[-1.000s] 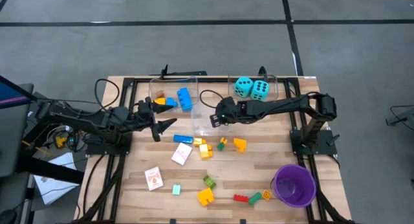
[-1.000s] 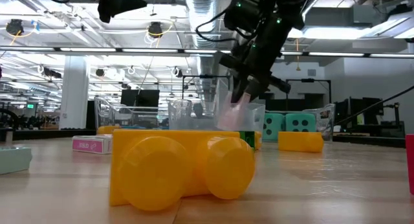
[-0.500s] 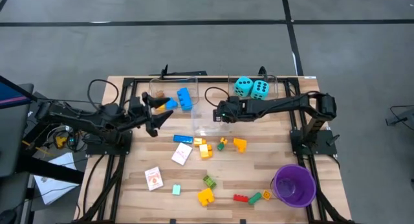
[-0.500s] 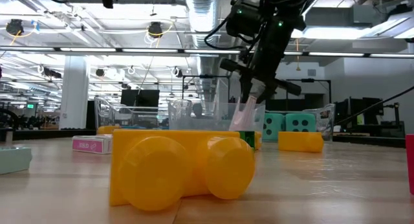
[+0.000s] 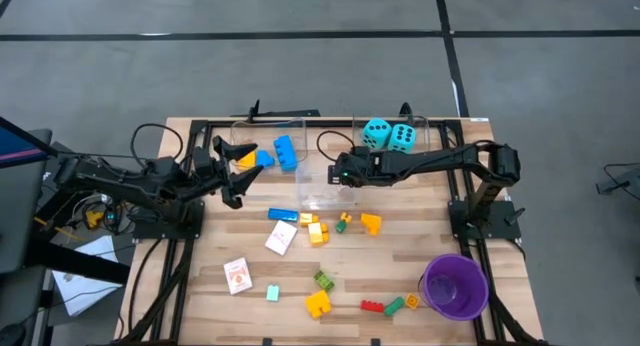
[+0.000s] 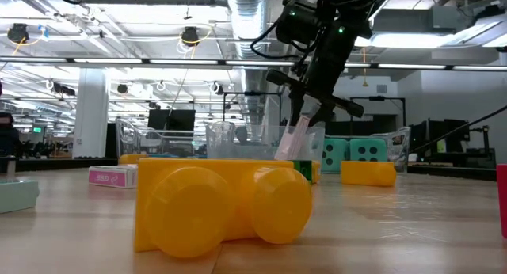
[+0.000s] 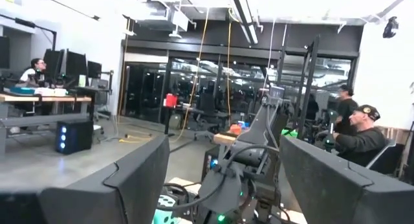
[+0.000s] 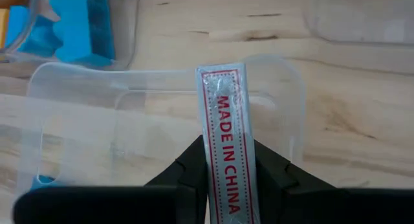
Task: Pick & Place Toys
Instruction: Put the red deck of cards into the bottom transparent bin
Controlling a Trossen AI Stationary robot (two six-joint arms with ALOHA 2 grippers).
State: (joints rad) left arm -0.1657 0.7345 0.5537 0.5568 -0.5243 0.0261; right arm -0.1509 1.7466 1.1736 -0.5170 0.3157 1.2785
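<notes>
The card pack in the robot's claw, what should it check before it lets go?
1. Right gripper holds the card pack firmly: ok, fingers clamp its upper end.
2. Card pack is over the middle clear bin: ok, the bin's floor shows behind it.
3. Card pack is low enough to drop: cannot tell; its lower end looks inside the bin walls in the low view.
4. Bin has room: ok, it looks empty.
5. Left gripper is out of the way: ok, open, off to the left by the blue brick.
6. Dice stay clear: ok, in the far bin.
</notes>
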